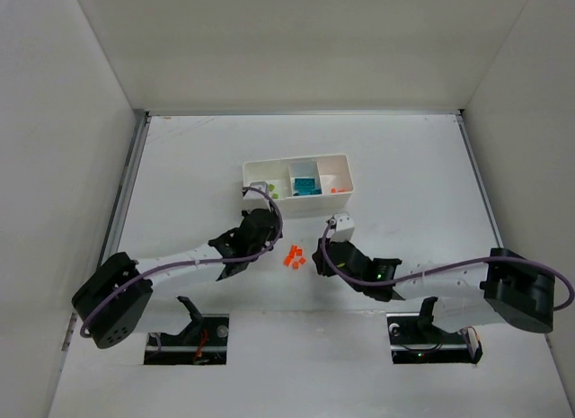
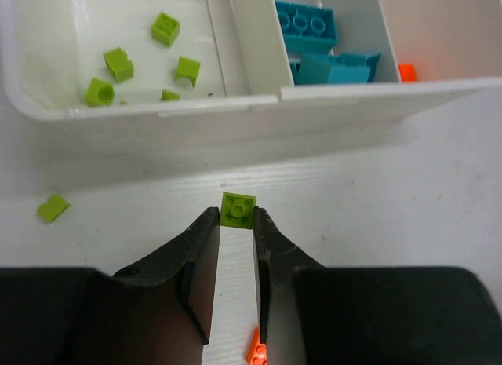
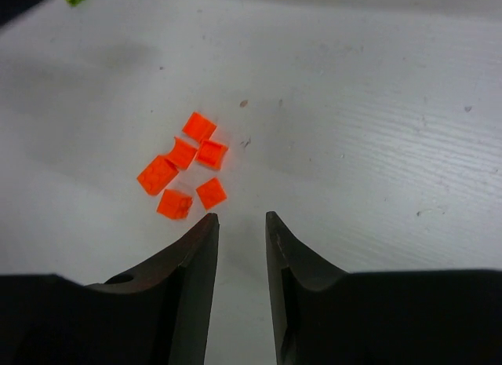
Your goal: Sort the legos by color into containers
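Observation:
The white tray (image 1: 344,171) stands at the back centre, with its front wall in the left wrist view (image 2: 235,118). Its left compartment holds several lime legos (image 2: 118,64), the middle one holds teal legos (image 2: 310,27), and the right one holds an orange lego (image 2: 406,71). My left gripper (image 2: 236,216) is shut on a lime lego (image 2: 238,209) at its fingertips, just in front of the tray. My right gripper (image 3: 241,220) is open and empty, right beside a cluster of several orange legos (image 3: 184,165), which also shows in the top view (image 1: 294,256).
One loose lime lego (image 2: 53,208) lies on the table left of my left gripper. An orange lego (image 2: 257,351) lies under the left gripper's right finger. White enclosure walls ring the table. Two cut-outs (image 1: 187,338) sit at the near edge.

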Action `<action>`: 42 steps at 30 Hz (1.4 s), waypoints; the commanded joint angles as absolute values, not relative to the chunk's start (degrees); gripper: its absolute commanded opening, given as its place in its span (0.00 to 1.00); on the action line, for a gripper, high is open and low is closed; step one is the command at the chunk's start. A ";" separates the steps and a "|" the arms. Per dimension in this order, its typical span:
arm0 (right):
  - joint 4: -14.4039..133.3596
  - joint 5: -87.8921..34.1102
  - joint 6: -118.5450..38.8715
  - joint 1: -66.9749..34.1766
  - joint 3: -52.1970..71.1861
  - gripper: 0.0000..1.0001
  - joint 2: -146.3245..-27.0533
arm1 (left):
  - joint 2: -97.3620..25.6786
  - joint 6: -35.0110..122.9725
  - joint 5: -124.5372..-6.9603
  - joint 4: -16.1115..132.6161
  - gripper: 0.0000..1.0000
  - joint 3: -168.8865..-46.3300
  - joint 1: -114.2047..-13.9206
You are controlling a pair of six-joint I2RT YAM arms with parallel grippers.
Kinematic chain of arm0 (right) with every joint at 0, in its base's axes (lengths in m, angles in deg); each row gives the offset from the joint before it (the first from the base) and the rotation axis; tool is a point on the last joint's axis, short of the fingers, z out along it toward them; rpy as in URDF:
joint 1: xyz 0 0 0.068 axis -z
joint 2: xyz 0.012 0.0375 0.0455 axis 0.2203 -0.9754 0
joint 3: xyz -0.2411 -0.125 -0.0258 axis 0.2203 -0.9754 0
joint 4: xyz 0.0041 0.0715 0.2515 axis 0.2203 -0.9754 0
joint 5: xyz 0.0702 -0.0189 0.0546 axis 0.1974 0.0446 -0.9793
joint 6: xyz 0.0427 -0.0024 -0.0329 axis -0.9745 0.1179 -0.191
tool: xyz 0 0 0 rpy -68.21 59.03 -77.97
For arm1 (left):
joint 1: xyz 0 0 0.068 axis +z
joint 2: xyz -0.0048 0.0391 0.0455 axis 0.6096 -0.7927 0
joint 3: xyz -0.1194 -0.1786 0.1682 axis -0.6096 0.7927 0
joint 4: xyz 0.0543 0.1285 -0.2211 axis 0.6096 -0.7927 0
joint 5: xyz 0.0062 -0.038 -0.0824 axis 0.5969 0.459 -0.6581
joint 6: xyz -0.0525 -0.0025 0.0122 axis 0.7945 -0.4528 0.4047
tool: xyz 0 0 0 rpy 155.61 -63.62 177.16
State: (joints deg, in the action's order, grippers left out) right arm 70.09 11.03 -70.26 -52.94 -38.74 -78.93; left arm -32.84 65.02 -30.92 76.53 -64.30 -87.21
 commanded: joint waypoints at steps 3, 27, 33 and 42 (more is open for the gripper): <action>69.04 12.83 -73.62 -55.60 -38.90 0.34 -79.17 | -31.36 63.78 -31.12 76.10 0.14 -70.59 -83.23; 71.15 13.97 -71.52 -62.81 -30.20 0.48 -93.76 | -44.03 61.85 -32.44 79.09 0.41 -80.88 -73.90; 73.08 13.53 -69.58 -62.46 -27.82 0.46 -97.89 | -37.26 61.84 -31.30 78.22 0.41 -74.74 -74.70; 73.79 15.73 -68.53 -61.32 -26.42 0.44 -102.28 | -23.47 64.30 -28.49 72.50 0.39 -61.56 -74.34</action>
State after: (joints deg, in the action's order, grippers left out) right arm 73.81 14.51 -69.27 -61.86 -27.51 -100.24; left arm -27.48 63.12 -30.66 74.93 -64.65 -74.47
